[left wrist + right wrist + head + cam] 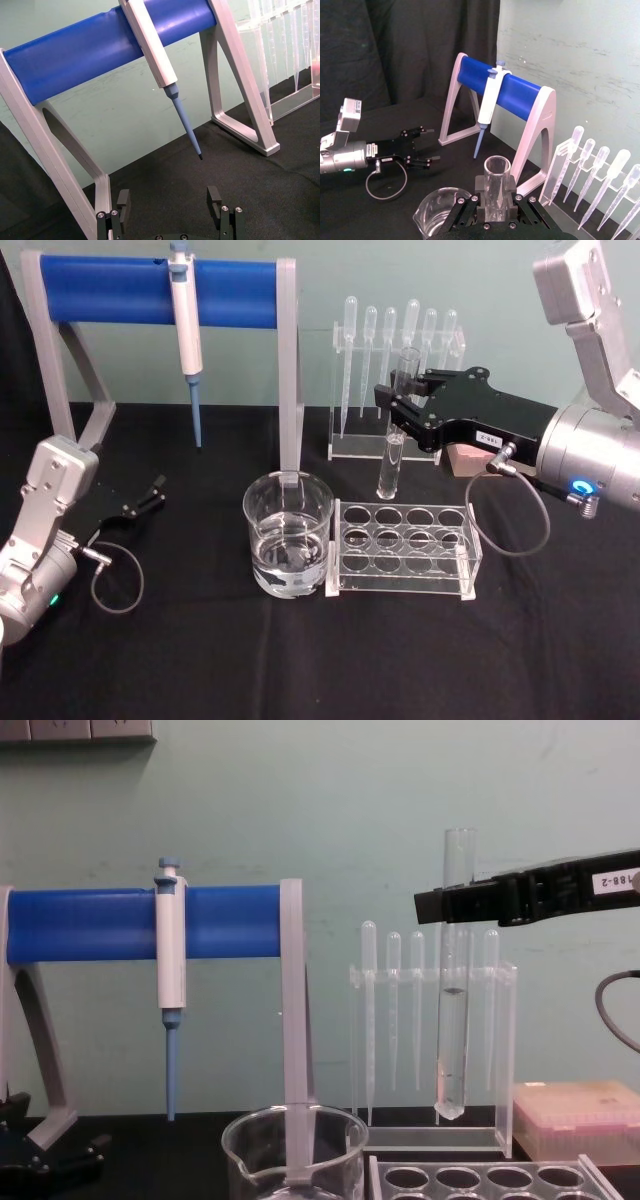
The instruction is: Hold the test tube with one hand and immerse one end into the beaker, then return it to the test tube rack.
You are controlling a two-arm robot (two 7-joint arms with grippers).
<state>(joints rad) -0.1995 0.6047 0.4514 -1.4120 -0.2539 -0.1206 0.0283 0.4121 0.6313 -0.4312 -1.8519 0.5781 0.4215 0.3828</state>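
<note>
Over the black tabletop (200, 660) in the head view, your right hand (397, 408) pinches the long clear glass test tube (388, 465) upright near its rim. The tube's rounded end hangs just behind the clear acrylic rack with round holes (405, 545), to the right of the wide glass beaker (288, 530) of water. Your left hand (150, 498) sits parked far left.

From the left wrist, that hand is spread and empty, facing the white-and-blue pipette (150, 45).

From the right wrist, the tube's open rim stands between the clamped jaws, apart from the beaker's lip.

From the chest, the rounded end hangs about level with the beaker's rim, off to its right. I judge the dip not yet made. Carry the tube left, clear the rim, then lower straight.
</note>
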